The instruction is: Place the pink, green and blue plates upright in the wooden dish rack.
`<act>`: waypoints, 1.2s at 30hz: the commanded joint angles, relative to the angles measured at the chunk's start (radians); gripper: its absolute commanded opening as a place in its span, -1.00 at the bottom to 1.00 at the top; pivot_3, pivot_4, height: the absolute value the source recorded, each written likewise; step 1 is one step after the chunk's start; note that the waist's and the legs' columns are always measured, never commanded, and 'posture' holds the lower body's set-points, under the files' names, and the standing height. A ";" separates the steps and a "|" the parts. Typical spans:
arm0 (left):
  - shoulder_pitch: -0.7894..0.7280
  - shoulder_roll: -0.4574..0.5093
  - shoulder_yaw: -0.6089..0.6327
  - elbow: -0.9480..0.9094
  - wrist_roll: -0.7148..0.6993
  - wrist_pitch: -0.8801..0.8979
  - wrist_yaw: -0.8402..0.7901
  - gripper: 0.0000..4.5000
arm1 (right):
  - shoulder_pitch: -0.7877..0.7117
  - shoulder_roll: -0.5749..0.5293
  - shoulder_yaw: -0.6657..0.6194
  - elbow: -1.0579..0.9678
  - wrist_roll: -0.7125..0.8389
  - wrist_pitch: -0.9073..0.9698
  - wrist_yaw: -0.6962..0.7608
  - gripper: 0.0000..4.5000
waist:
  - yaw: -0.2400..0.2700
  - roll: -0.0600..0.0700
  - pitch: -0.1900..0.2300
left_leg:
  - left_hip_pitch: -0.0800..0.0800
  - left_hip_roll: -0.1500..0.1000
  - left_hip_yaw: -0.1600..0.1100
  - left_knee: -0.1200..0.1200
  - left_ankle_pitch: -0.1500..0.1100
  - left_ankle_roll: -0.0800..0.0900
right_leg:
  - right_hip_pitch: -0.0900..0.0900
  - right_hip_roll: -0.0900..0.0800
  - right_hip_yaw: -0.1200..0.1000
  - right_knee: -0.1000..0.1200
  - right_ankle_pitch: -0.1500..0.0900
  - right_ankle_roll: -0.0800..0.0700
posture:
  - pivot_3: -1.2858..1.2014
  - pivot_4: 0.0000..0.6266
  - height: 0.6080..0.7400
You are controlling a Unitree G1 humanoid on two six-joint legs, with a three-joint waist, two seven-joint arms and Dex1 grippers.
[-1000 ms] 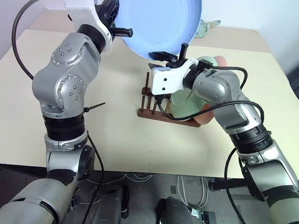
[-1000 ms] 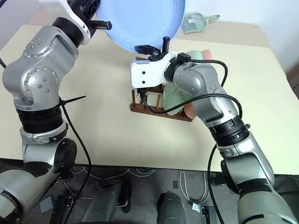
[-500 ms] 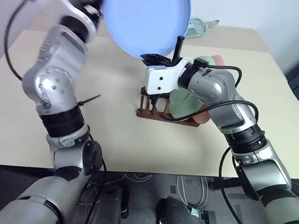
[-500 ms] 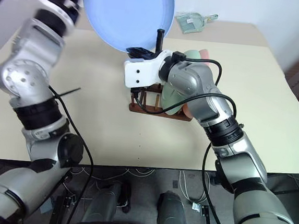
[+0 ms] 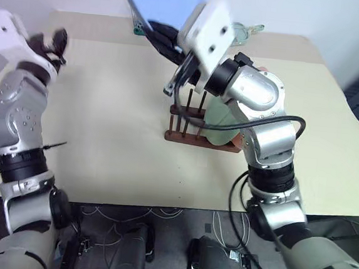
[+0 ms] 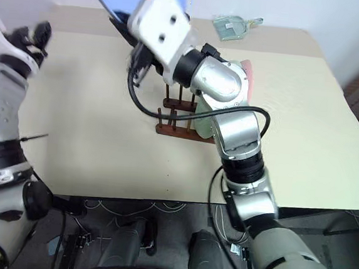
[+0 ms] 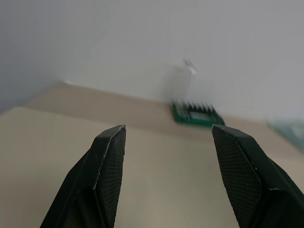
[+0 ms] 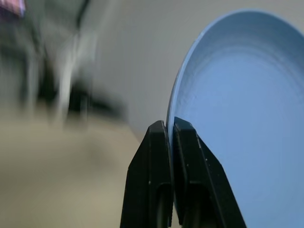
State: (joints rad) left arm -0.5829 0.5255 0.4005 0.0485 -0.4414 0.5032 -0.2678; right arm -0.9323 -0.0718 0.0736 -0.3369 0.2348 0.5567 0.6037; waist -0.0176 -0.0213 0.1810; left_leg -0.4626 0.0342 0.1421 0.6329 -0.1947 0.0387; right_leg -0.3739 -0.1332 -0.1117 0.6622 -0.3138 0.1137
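Gripping the blue plate [image 8: 242, 109] by its rim, the right gripper [image 8: 170, 130] shows its two black fingers [image 8: 156, 156] pressed together on the plate's edge in the right wrist view, with the plate's concave face filling the side beyond them. The head views give what that close look cannot: the plate [image 5: 163, 1] is held high above the table [image 5: 107, 103], beyond the rack [image 5: 196, 126] and to its left, and partly cut off by the upper edge of the picture. The right arm bends up and across toward the robot's left, its white wrist housing uppermost and its forearm passing in front of the rack.

The rack stands near the middle of the table. A green plate [image 5: 221, 122] stands upright among its pegs, and a pink plate [image 6: 246, 74] peeps out just behind it, mostly hidden by the right arm.

The left wrist view looks between the left gripper's [image 7: 168, 142] spread fingers [image 7: 107, 166], with nothing held; past them lie bare tabletop and a green bit holder [image 7: 194, 115] at the far edge by the wall. The head views place that gripper [image 5: 55, 42] well to the left of the rack, raised over the table's far-left part, pointing forward with the elbow bent below it.
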 commanded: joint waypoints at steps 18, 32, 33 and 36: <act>0.273 0.030 -0.274 -0.173 -0.018 -0.122 -0.521 0.30 | 0.131 0.166 -0.326 -0.238 0.692 0.578 -0.506 -1.00 | -0.003 0.001 0.000 | -0.001 0.001 0.002 -0.003 0.001 -0.002 | -0.006 -0.001 0.001 0.000 0.000 -0.002 | 0.03 -0.52 0.94; 0.313 0.069 -0.275 -0.199 -0.008 -0.109 -0.579 0.30 | 0.186 0.188 -0.341 -0.142 0.972 0.544 -0.805 -1.00 | -0.003 0.001 0.000 | -0.002 0.001 0.003 -0.003 0.001 -0.002 | -0.007 -0.001 0.001 0.000 0.000 -0.002 | 0.03 -0.52 0.94; 0.314 0.068 -0.275 -0.202 -0.009 -0.108 -0.578 0.30 | 0.188 0.186 -0.339 -0.138 0.988 0.538 -0.818 -1.00 | -0.003 0.001 0.000 | -0.002 0.001 0.003 -0.003 0.001 -0.002 | -0.007 -0.001 0.001 0.000 0.000 -0.002 | 0.03 -0.52 0.94; 0.320 0.066 -0.274 -0.209 -0.011 -0.105 -0.575 0.30 | 0.198 0.178 -0.329 -0.125 1.033 0.518 -0.859 -1.00 | -0.004 0.001 0.000 | -0.002 0.001 0.003 -0.003 0.001 -0.002 | -0.007 -0.001 0.001 0.000 0.000 -0.002 | 0.03 -0.52 0.94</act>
State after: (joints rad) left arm -0.2672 0.5828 0.1171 -0.1222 -0.4459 0.4050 -0.8438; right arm -0.7313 0.1068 -0.2669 -0.4466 1.2169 1.1021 -0.2369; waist -0.0213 -0.0198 0.1812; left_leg -0.4642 0.0357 0.1448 0.6300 -0.1937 0.0370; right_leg -0.3807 -0.1337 -0.1104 0.6624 -0.3135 0.1118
